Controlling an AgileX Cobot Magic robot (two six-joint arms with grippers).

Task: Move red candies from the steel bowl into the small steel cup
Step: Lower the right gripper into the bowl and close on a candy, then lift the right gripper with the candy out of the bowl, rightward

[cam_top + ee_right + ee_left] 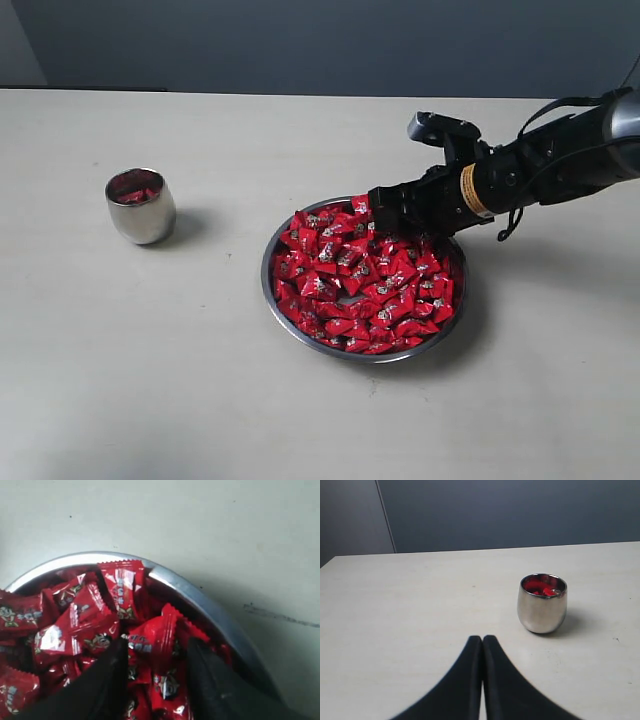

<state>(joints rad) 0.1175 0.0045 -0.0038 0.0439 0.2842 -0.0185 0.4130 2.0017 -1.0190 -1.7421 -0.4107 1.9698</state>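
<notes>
Table [150,400], pale and matte, bare in the foreground of the exterior view. Next back, right of centre: the steel bowl [268,270], heaped with red candies [365,280] nearly to the rim, with a small patch of bare steel near the middle. Right gripper [378,205] reaches in over the bowl's far rim from the right, tips down among the candies. Right wrist view: gripper [156,647] released, fingers [112,675] spread, one candy [152,635] standing in the gap between them, not visibly pinched; bowl rim [200,597] curves just beyond. On the left, well apart from the bowl: the small steel cup [140,207], upright, a few red candies showing inside. Left wrist view: left gripper [482,639] clenched, black fingers pressed together, nothing between them, well above bare table; cup [542,611] ahead of it and off to one side, not touching. Farthest back, a grey-blue wall [300,40].
</notes>
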